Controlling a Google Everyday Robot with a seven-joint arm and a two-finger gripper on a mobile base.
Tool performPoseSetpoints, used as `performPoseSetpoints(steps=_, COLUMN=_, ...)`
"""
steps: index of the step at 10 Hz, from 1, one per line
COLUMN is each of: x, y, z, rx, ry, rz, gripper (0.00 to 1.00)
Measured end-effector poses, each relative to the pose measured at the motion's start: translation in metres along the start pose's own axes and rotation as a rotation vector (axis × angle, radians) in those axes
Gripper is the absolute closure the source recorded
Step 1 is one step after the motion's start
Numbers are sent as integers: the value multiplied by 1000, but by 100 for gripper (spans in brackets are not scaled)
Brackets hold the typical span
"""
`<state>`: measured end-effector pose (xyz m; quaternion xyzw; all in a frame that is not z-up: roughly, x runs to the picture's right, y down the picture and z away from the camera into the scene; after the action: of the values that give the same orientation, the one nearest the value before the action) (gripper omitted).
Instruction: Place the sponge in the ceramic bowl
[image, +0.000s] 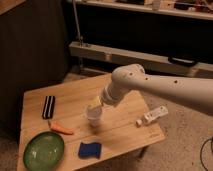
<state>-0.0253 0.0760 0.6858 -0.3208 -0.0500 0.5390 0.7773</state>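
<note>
The gripper (95, 104) hangs over a small white cup (93, 118) mid-table, well short of its target; its grip cannot be told. The sponge (90, 150) lies flat on the wooden table (125, 132), just beside the ceramic bowl (44, 150), not in it.

The gripper (95, 103) hangs over the cup (94, 119) in mid-table, hiding the cup's mouth; whether the two touch cannot be told. The arm (165, 90) runs off the right edge, so its base is unseen. The near rim of the bowl (44, 151) and the near left corner of the table (125, 135) are cut by the bottom edge. The white thing (152, 116) at the table's right side cannot be identified.
</note>
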Motion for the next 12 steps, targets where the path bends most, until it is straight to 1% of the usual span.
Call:
performPoseSetpoints(steps=1, x=-1, y=11, z=-9, rx=0, ry=-28, rz=-85, gripper=20)
performPoseSetpoints(steps=2, x=-5, y=27, z=-19, rx=4, ry=-59, rz=-202, gripper=20)
performPoseSetpoints(steps=3, x=-7, y=35, z=-22, rx=10, ry=-53, rz=-245, gripper=20)
performPoseSetpoints(steps=4, x=-9, y=44, z=-21, rx=31, ry=-13, rz=-290, gripper=20)
performPoseSetpoints(steps=5, x=-10, y=51, z=-20, rx=43, ry=12, rz=-313, gripper=20)
performPoseSetpoints(steps=7, x=-9, y=46, z=-21, rx=54, ry=14, rz=-311, gripper=20)
performPoseSetpoints(steps=10, x=-10, y=48, z=-20, rx=46, ry=15, rz=-325, gripper=20)
performPoseSetpoints(steps=11, x=-10, y=54, z=-17, rx=30, ry=19, rz=-364, gripper=20)
performPoseSetpoints(steps=12, x=-6, y=68, z=-11, rx=7, ry=27, rz=-438, gripper=20)
